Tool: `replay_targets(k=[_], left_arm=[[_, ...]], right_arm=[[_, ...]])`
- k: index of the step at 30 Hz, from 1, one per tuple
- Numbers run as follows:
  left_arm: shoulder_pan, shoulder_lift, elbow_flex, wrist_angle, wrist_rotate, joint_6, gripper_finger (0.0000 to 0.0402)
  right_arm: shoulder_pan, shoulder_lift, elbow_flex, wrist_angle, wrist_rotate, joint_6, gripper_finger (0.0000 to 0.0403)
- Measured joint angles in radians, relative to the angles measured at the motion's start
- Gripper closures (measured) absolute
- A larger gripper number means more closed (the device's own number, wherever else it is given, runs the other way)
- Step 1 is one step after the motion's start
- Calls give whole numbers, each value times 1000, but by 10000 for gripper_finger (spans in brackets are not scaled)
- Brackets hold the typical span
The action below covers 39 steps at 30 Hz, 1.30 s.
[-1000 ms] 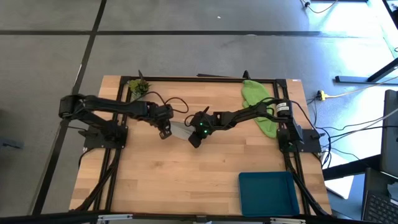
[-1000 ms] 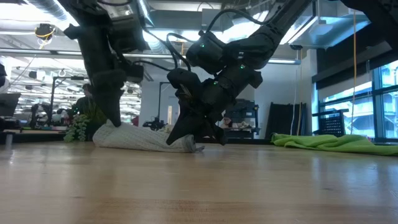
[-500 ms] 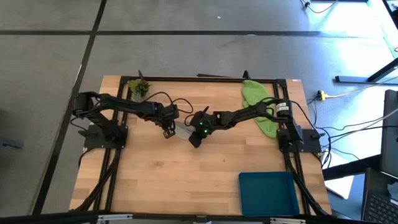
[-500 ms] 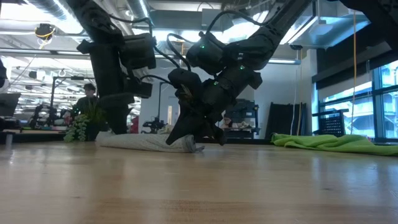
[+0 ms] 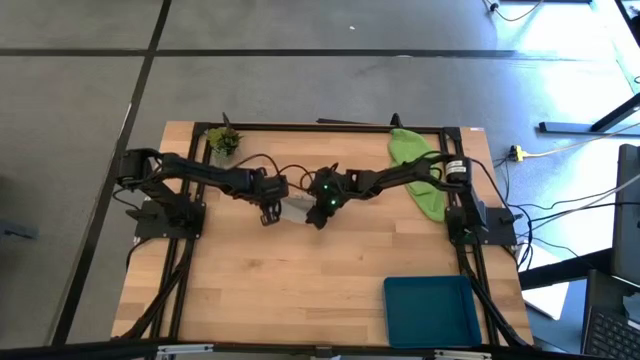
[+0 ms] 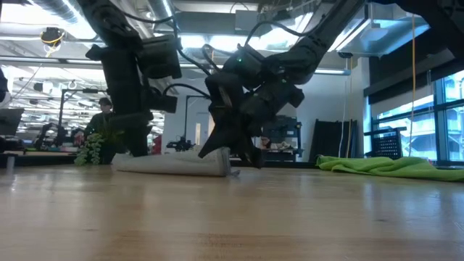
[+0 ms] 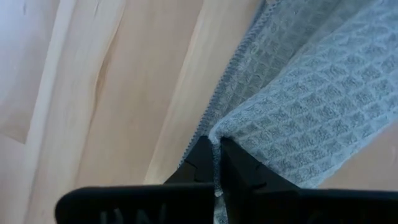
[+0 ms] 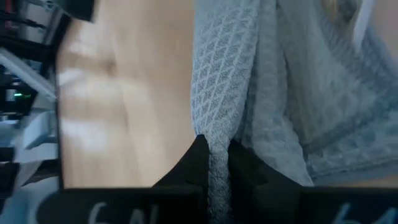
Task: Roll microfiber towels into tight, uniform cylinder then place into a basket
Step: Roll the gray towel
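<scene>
A pale grey-white microfiber towel (image 5: 293, 208) lies as a low, loosely rolled strip (image 6: 174, 164) on the middle of the table. My left gripper (image 5: 267, 213) is shut on its left end, and my right gripper (image 5: 318, 216) is shut on its right end. A lime green towel (image 5: 418, 172) lies crumpled at the far right, hanging partly over the table frame. The teal-blue basket (image 5: 430, 310) stands at the near right corner. My left gripper pinches a folded ridge of the grey-white towel (image 7: 219, 134) at its left end between its two fingers (image 7: 200, 163). It comes steeply from above. The towel lies on the table under it. My right gripper pinches a narrow fold of the towel (image 8: 214, 134) at its right end between its two fingers (image 8: 194, 160), slanting down from the right. The roll's end (image 6: 221, 168) rests on the table.
A small leafy plant sprig (image 5: 222, 140) sits at the far left corner. A black frame (image 5: 330, 128) runs along the table's edges. Bare wood (image 5: 280, 290) lies between the towel and the near edge.
My left gripper has sunk and rolled a little at the towel's left end. That end, bunched up before, now lies low, so the towel forms a flatter, level strip. My right gripper has lifted slightly and turned, still shut on the right end.
</scene>
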<state>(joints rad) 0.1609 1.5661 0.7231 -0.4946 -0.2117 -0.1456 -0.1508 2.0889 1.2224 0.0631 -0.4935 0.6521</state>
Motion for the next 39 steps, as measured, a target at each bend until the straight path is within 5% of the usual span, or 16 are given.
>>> replay_targets(k=[15, 39], left_arm=[[-57, 1, -2, -9, -28, 40, 401], [-107, 1, -1, -7, -15, 169, 401]], right_arm=[[-87, -27, 0, 7, -34, 1, 375], [-150, 5, 8, -88, 93, -2, 375]])
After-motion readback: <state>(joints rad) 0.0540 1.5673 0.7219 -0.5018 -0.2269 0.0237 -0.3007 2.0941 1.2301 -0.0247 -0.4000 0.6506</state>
